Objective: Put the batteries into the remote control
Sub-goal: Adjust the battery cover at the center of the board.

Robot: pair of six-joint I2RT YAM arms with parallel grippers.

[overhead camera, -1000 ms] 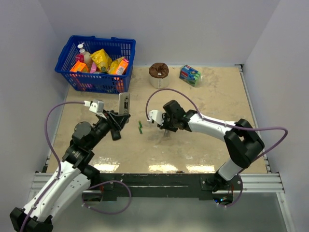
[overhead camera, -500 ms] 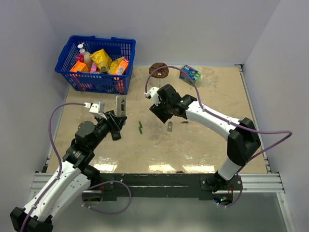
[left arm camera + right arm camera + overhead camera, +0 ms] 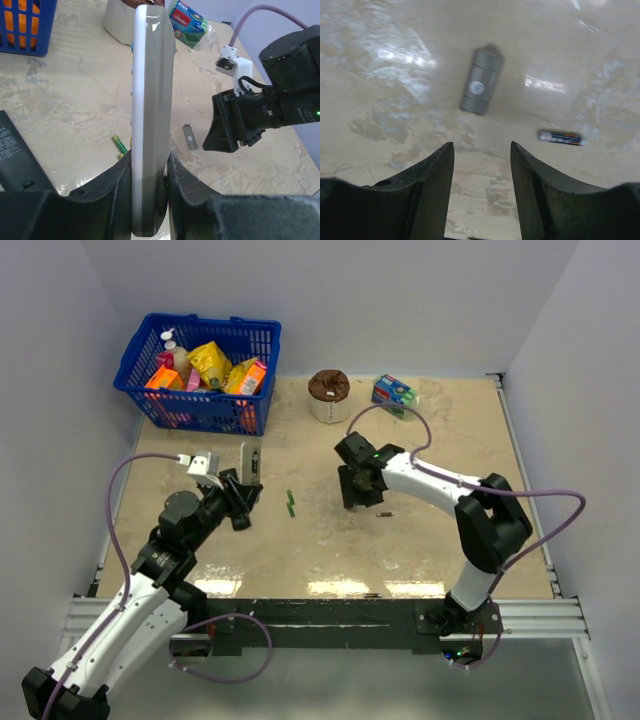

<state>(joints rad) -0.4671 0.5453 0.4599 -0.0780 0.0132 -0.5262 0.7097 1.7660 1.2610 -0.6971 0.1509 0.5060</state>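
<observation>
My left gripper [image 3: 148, 161] is shut on the white remote control [image 3: 150, 100] and holds it upright and edge-on, grey back to the right; from above the remote control [image 3: 250, 460] stands over the left gripper [image 3: 243, 492]. My right gripper [image 3: 482, 147] hangs open just above the table with nothing between its fingers. One dark battery [image 3: 560, 136] lies on the table ahead and right of it. From above, the battery [image 3: 385, 512] sits beside the right gripper [image 3: 355, 498]. A small grey oblong piece [image 3: 480, 87] lies ahead of the jaws.
Two small green sticks lie between the arms. A long black remote [image 3: 15, 155] lies by the left gripper. At the back stand a blue basket [image 3: 200, 365] of packets, a brown-topped roll [image 3: 328, 395] and a sponge pack [image 3: 394, 392].
The right gripper opened, lifted away toward the back, then came down again over the grey piece and battery on the table. The left arm lowered the remote a little.
</observation>
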